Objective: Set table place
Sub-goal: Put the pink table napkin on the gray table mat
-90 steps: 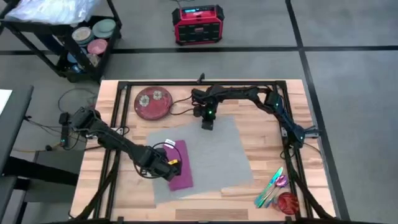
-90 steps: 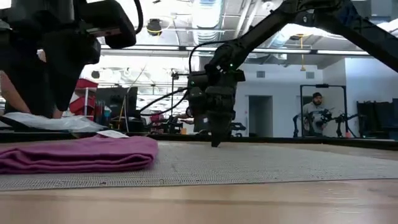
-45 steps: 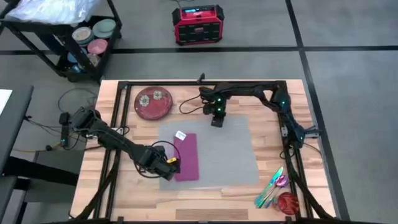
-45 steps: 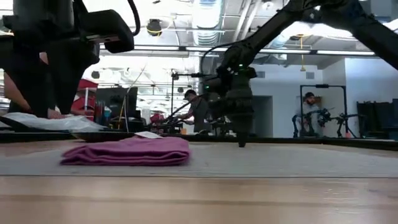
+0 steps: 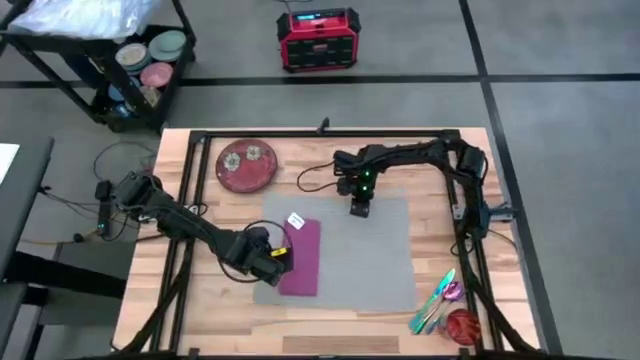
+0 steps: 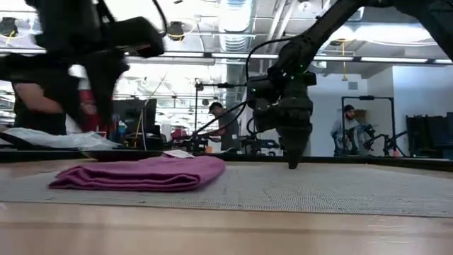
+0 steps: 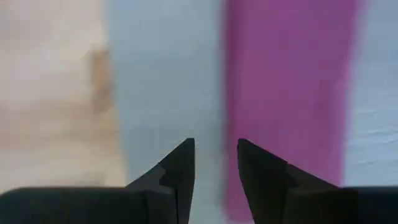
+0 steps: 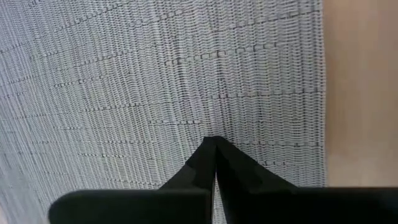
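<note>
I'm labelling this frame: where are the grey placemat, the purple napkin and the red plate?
grey placemat [image 5: 375,255], high view, bare middle.
purple napkin [image 5: 303,258], high view, centre of the fold.
red plate [image 5: 246,166], high view, centre.

grey place [image 5: 370,255] lies on the table [image 5: 330,335], purple napkin [image 5: 301,256] on its left part.

Floor [image 5: 560,120] around the table was grey, crossed by dark seams. A red-and-black box unit [image 5: 318,38] sat on it beyond the table's far edge. A black cart [image 5: 110,60] stood at the far left, bowls on its shelf. Ceiling lights [image 6: 233,14] were bright; white walls [image 6: 318,120] and people showed behind.
</note>
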Tool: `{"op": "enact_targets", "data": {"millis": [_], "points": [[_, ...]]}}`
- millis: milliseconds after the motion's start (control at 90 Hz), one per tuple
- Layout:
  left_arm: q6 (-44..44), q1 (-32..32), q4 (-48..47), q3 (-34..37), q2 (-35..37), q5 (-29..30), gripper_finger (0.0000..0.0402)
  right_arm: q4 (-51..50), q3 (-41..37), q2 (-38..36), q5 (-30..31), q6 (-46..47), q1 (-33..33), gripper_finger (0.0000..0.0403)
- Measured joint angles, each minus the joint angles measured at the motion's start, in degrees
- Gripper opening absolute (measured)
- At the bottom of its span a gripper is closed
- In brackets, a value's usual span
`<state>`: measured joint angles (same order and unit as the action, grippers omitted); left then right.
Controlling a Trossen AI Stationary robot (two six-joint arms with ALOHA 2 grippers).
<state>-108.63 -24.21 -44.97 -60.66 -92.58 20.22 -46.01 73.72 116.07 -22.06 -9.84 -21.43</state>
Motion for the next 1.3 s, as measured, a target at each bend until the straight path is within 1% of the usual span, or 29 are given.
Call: {"op": "enact_targets", "data": {"millis": [144,233,278,367,400,544,633,711,767,867,933,1022,1200,1300], "points": [[8.0,3.7,5.1,0.0,0.0,5.3,0.0102,0.7,0.0,0.0,-0.1,0.0,0.8,0.0000],[11.5,4.9,5.8,0.0,0.0,6.6,0.0102,0.7,0.0,0.0,-0.4,0.0,0.8,0.0000],[12.8,5.3,6.0,0.0,0.0,6.0,0.0102,0.7,0.0,0.0,-0.4,0.0,0.8,0.0000],[17.7,6.0,5.7,0.0,-0.5,1.2,0.0098,0.7,0.0,0.0,-0.4,0.0,0.6,0.0000],[18.9,6.0,5.7,0.0,-1.0,0.3,0.0095,0.7,0.0,0.0,-0.5,0.0,0.5,0.0000],[23.5,7.6,8.6,0.1,-2.6,0.7,0.0065,0.8,0.0,0.1,-0.7,-0.5,0.3,0.0000],[26.6,9.0,10.9,0.0,-4.4,0.7,0.0034,0.8,0.0,0.1,-0.8,-0.5,0.3,0.0000],[29.1,9.7,11.8,0.2,-4.2,0.2,0.0008,0.8,0.0,0.1,-0.7,-0.7,0.3,0.0000],[30.0,10.3,13.1,0.8,-4.0,-0.7,0.0005,0.8,0.0,0.1,-0.7,-0.9,0.3,0.0000],[30.6,10.9,12.5,2.2,-4.3,-2.7,0.0002,0.9,0.0,0.1,-0.7,-1.2,0.3,0.0000],[30.2,10.8,15.6,3.7,-4.2,-4.1,0.0001,0.9,0.0,0.0,-0.7,-1.3,0.3,0.0000],[29.9,10.7,18.8,5.9,-4.2,-4.8,0.0001,0.9,0.0,0.1,-0.7,-1.3,0.3,0.0000],[29.9,11.1,19.9,7.2,-4.2,-4.6,0.0000,1.0,0.0,0.0,-0.7,-1.9,0.3,0.0000],[29.2,11.1,20.7,8.5,-4.2,-6.2,0.0000,1.1,0.0,0.0,-0.7,-2.2,0.2,0.0000]]}}
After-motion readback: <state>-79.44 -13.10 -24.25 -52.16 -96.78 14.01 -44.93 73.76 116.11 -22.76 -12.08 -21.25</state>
